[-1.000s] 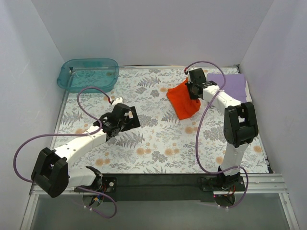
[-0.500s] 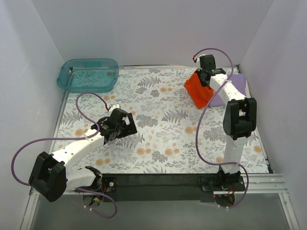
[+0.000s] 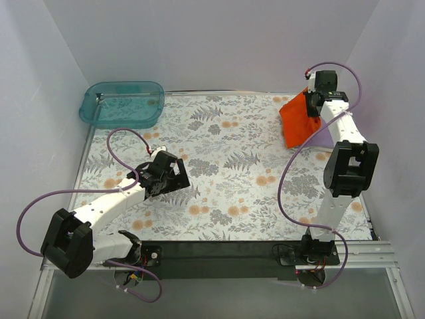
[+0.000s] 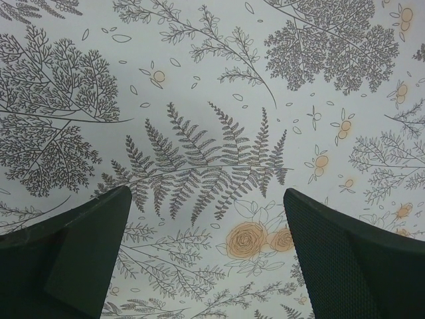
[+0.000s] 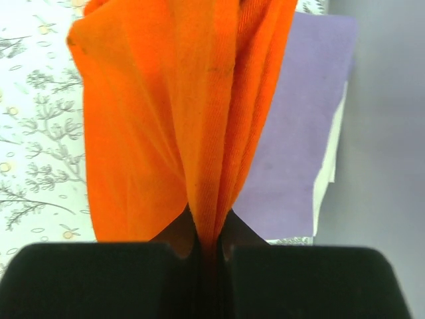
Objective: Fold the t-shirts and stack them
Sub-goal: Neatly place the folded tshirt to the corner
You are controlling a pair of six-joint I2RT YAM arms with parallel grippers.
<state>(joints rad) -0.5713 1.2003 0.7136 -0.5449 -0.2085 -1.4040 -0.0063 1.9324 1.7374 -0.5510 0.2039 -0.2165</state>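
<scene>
At far right, pinching the orange t-shirt [image 3: 297,123] in the right tool [image 5: 207,244] over the lavender t-shirt [image 5: 292,133].
Holding the left tool [image 4: 206,199] spread, not yet finishing the stack.

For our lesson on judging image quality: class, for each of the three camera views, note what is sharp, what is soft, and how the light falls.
Top external: even, soft light, sharp throughout, only faint shadows under the arms on the floral tablecloth. Left wrist: print crisp, dark left gripper soft-edged. Right wrist: bright orange-red cloth t-shirt weave sharp; black right gripper underexposed, featureless.
</scene>
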